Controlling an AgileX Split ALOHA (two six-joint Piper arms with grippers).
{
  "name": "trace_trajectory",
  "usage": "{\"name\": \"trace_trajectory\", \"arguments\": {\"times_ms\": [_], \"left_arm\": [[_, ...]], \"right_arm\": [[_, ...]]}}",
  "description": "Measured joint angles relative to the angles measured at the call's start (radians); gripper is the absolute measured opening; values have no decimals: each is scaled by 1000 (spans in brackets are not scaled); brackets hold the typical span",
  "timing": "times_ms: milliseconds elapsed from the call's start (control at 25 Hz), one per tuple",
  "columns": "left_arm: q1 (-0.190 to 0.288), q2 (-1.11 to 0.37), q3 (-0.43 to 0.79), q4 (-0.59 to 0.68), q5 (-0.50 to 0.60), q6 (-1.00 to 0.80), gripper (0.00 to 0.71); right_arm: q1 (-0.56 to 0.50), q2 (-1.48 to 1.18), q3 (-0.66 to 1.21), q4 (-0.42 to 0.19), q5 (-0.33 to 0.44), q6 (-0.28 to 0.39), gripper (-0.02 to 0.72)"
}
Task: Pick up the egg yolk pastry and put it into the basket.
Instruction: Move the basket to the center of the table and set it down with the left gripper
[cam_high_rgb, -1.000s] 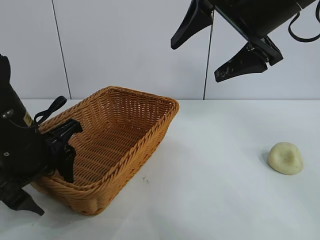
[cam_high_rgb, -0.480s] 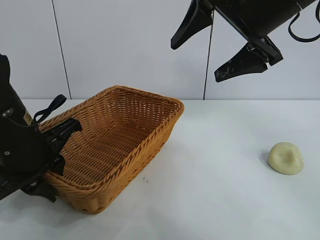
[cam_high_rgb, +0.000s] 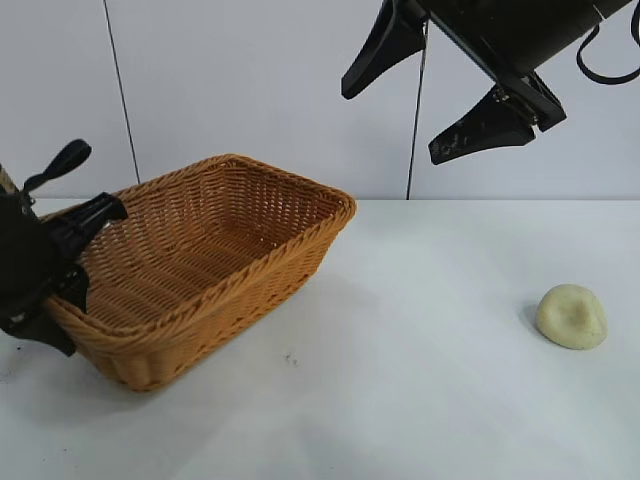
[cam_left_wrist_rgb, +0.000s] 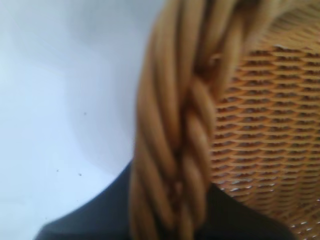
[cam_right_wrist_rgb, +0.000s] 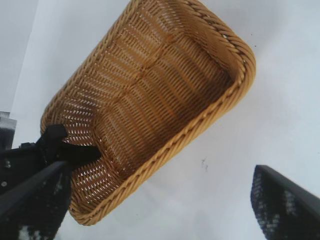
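The egg yolk pastry (cam_high_rgb: 571, 316), a pale cream dome with a dent, lies alone on the white table at the right. The golden wicker basket (cam_high_rgb: 232, 285) sits at the left, its left end raised off the table. My left gripper (cam_high_rgb: 76, 262) is shut on the braided rim (cam_left_wrist_rgb: 175, 150) at that end, one jaw inside and one outside. It also shows in the right wrist view as a black left gripper (cam_right_wrist_rgb: 65, 150) on the basket (cam_right_wrist_rgb: 150, 90). My right gripper (cam_high_rgb: 390, 125) hangs open high above the table's middle, holding nothing.
A white wall with a vertical seam (cam_high_rgb: 413, 150) stands behind the table. Bare table (cam_high_rgb: 430, 370) stretches between basket and pastry. A small dark speck (cam_high_rgb: 289, 357) marks the surface near the basket.
The left gripper has closed on the basket's rim and drawn that end up and leftward; the basket has swung and tilted with it. Right arm and pastry have not moved.
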Motion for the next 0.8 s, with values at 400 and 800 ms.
{"name": "trace_trajectory", "arguments": {"times_ms": [400, 800], "left_arm": [[10, 203, -287, -22, 313, 451, 96], [11, 274, -375, -167, 376, 648, 96]], "right_arm": [[0, 0, 0, -1, 1, 0, 696], [0, 0, 0, -1, 1, 0, 696]]}}
